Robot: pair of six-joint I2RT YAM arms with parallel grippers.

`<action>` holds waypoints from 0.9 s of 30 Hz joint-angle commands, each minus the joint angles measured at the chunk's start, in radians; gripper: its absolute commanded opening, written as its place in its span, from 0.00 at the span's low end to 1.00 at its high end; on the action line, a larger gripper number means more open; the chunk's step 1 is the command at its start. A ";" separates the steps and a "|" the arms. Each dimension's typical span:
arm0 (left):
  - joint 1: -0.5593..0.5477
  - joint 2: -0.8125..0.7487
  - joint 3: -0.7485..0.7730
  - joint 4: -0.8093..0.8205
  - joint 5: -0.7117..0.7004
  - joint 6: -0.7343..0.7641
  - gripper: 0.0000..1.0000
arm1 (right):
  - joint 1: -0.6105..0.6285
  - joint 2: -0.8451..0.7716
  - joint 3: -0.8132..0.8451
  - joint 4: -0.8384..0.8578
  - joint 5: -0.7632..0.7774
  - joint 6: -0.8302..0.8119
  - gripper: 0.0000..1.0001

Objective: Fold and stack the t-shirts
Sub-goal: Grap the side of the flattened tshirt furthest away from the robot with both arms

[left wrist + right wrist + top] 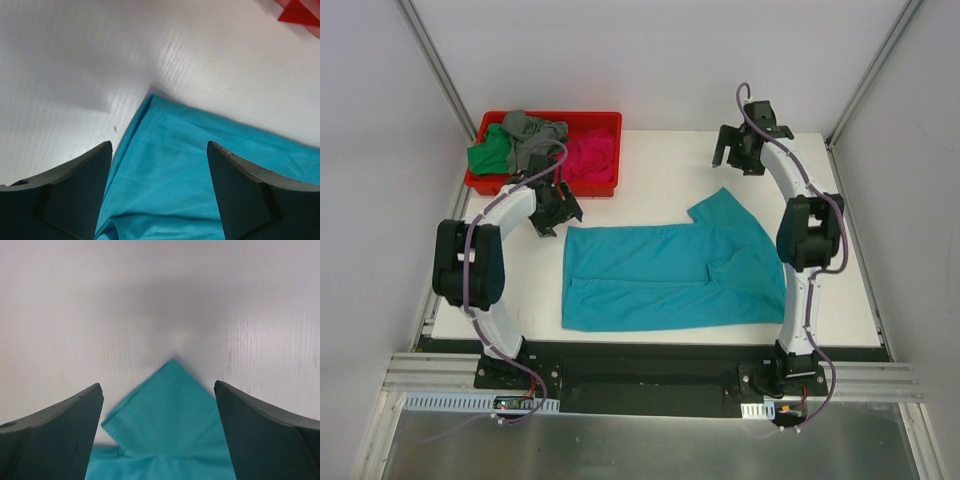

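The teal t-shirt lies flat on the white table, folded lengthwise, one sleeve pointing to the back. My left gripper is open and empty just off the shirt's back left corner; teal cloth shows between its fingers. My right gripper is open and empty behind the sleeve; the sleeve tip shows between its fingers. The green, grey and magenta-pink t-shirts lie crumpled in the red bin.
The red plastic bin stands at the table's back left, close behind my left gripper; its corner shows in the left wrist view. Grey walls enclose the table on three sides. Bare white table lies between bin and right gripper.
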 commanded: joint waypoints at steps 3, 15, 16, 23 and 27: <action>0.009 0.178 0.167 -0.037 -0.025 0.024 0.63 | 0.008 0.238 0.318 -0.094 0.017 -0.078 0.95; 0.009 0.238 0.107 -0.045 0.029 0.019 0.14 | 0.080 0.364 0.348 -0.129 0.089 -0.187 0.80; 0.007 0.238 0.104 -0.042 0.036 0.019 0.05 | 0.085 0.365 0.347 -0.135 0.092 -0.190 0.77; 0.004 0.195 0.068 -0.039 0.027 0.027 0.00 | 0.091 0.322 0.255 -0.140 0.156 -0.161 0.36; -0.002 0.169 0.060 -0.025 0.036 0.039 0.00 | 0.090 0.292 0.221 -0.124 0.167 -0.155 0.35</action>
